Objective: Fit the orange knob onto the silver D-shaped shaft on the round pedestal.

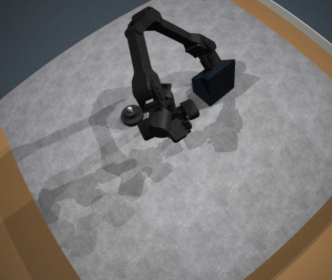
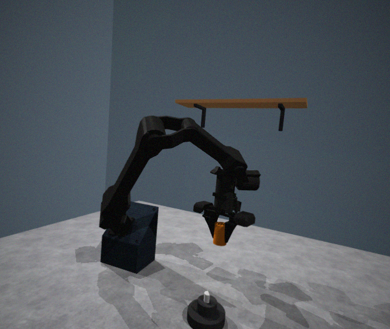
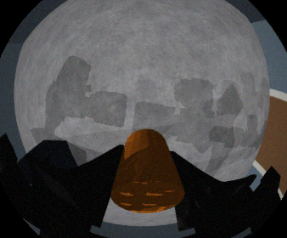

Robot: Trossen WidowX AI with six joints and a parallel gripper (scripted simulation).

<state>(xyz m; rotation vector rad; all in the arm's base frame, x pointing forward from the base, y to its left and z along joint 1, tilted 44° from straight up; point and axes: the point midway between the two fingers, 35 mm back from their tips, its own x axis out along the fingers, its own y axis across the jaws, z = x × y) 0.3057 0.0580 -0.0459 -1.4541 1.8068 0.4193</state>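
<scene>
The orange knob is held roughly upright above the table, with its underside and hole hidden. My gripper is shut on the knob, with one finger on each side. In the top view the arm hides the fingers and nearly all of the knob. The dark round pedestal stands apart from the knob, nearer to the exterior view. Its silver shaft points up and is bare. The wrist view does not show the pedestal.
The arm's dark blue base block stands on the grey table top. A wooden shelf on two brackets hangs on the wall behind the arm. Arm shadows cross the table.
</scene>
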